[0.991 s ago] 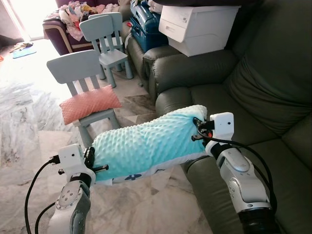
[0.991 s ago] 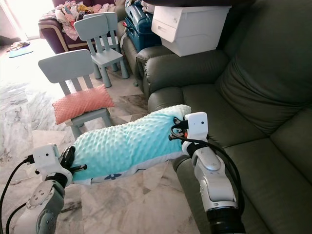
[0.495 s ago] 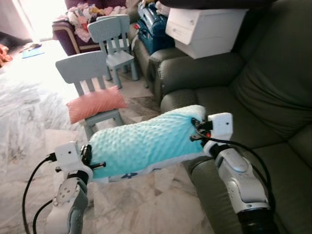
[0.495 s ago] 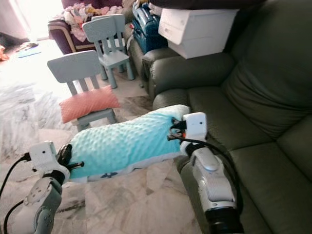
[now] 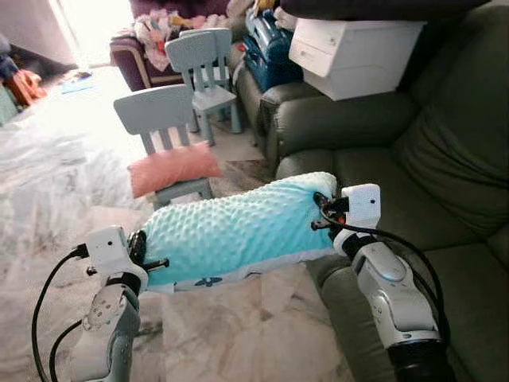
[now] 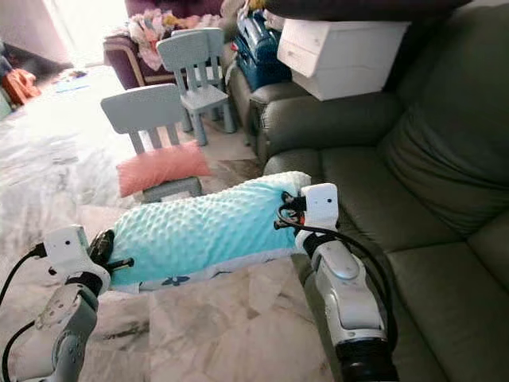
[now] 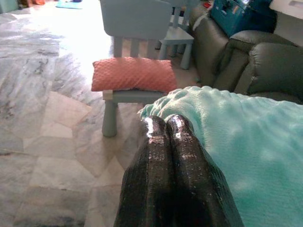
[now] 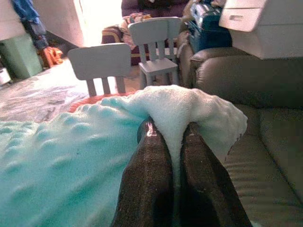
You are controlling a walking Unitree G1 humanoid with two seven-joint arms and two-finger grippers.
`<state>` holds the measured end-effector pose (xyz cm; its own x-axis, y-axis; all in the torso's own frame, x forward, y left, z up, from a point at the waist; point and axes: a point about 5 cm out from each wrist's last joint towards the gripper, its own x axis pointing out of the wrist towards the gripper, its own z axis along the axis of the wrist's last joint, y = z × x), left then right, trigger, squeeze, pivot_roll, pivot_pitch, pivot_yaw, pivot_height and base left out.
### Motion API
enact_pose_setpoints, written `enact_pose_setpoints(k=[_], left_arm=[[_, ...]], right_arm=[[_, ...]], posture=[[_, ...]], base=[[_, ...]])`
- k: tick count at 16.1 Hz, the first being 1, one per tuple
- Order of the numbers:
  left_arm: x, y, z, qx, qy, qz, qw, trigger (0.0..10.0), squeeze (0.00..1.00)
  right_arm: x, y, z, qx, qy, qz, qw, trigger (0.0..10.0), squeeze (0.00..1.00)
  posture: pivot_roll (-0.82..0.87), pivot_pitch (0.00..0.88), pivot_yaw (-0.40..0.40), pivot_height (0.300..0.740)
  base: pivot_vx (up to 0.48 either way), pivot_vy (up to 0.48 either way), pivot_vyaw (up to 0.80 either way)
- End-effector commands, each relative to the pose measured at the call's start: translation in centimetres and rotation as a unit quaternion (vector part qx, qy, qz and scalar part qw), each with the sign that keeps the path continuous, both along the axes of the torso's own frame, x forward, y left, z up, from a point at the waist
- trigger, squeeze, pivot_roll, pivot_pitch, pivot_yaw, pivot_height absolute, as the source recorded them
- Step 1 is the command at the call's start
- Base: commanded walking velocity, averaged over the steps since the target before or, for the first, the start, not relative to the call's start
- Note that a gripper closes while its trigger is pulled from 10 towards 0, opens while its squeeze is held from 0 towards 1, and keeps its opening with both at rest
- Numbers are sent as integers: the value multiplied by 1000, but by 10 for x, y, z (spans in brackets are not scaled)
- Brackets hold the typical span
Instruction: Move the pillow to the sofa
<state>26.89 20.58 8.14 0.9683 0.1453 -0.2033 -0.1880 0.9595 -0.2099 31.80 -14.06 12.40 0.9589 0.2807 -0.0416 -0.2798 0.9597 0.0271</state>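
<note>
Pillow (image 5: 235, 239) hanging over the floor beside the sofa (image 5: 382, 191) — right gripper (image 8: 171, 130) pinching one corner, left gripper (image 7: 165, 124) fingers pressed together at the other end's edge — thin holds risking slipping, one end dropping short of the seat.

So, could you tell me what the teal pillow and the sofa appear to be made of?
Teal pillow: soft plush fabric, probably minky fleece, judging by its raised dots and the fuzzy pinched corner. Sofa: dark green leather or a leather look-alike, smooth with a dull sheen and soft creases.
</note>
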Motion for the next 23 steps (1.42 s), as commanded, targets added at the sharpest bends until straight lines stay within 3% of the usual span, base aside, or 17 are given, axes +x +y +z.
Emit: enact_pose_setpoints(k=[1,6,23], left_arm=[[1,4,1,4,1,1,1000,10000,0],[1,3,1,3,1,-1,1000,10000,0],[4,8,1,7,5,1,1000,10000,0]], right_arm=[[2,0,6,3,-9,-4,1000,10000,0],[1,1,8,4,-18,3,1000,10000,0],[2,-2,6,12,-3,-6,1000,10000,0]], posture=[[-258,7,104,740],[-257,7,104,740],[-264,8,108,740]], base=[[0,0,0],[0,0,-95],[0,0,-800]])
